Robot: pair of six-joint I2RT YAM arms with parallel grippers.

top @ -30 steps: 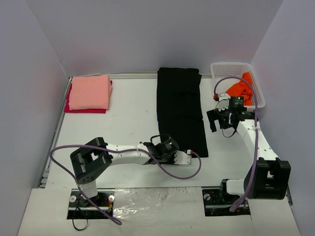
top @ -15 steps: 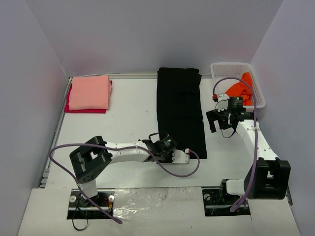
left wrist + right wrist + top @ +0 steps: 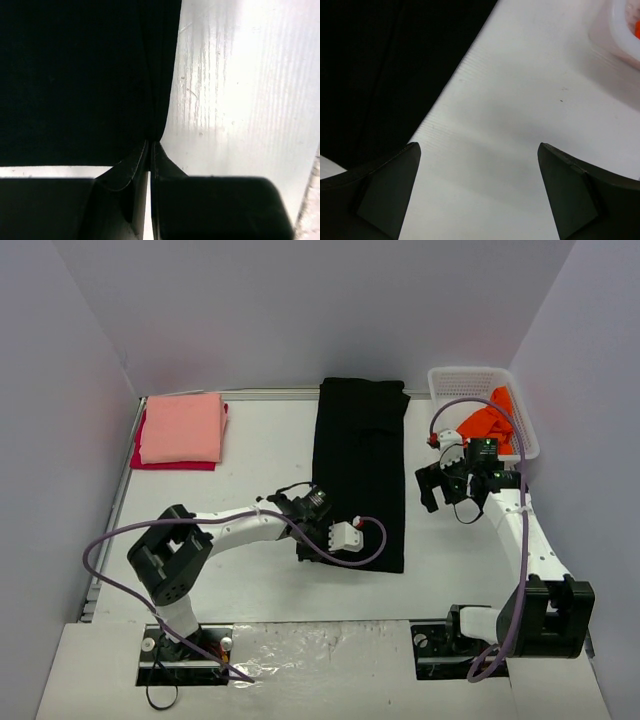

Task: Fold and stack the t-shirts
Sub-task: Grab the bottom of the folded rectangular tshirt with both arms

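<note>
A large black t-shirt [image 3: 362, 465] lies as a long folded strip down the middle of the table. My left gripper [image 3: 151, 143] is shut on this shirt's near edge, its fingers pinching a fold of black cloth [image 3: 75, 80]. In the top view the left gripper [image 3: 355, 548] sits over the strip's near end. My right gripper [image 3: 435, 492] hovers open over bare table just right of the black shirt [image 3: 375, 65], nothing between its fingers [image 3: 395, 185]. A salmon-pink shirt [image 3: 182, 427] lies folded on a red one [image 3: 170, 465] at the far left. A bright orange shirt [image 3: 488, 420] is crumpled in the basket.
A white mesh basket [image 3: 445, 375] stands at the far right corner, and its corner [image 3: 625, 30] shows in the right wrist view. Grey walls enclose the table on three sides. A metal rail [image 3: 270, 393] runs along the far edge. Purple cables loop off both arms.
The left gripper closed on the black shirt's near end and swung left and away, dragging that end leftward so the strip now slants. The right arm barely moved.
</note>
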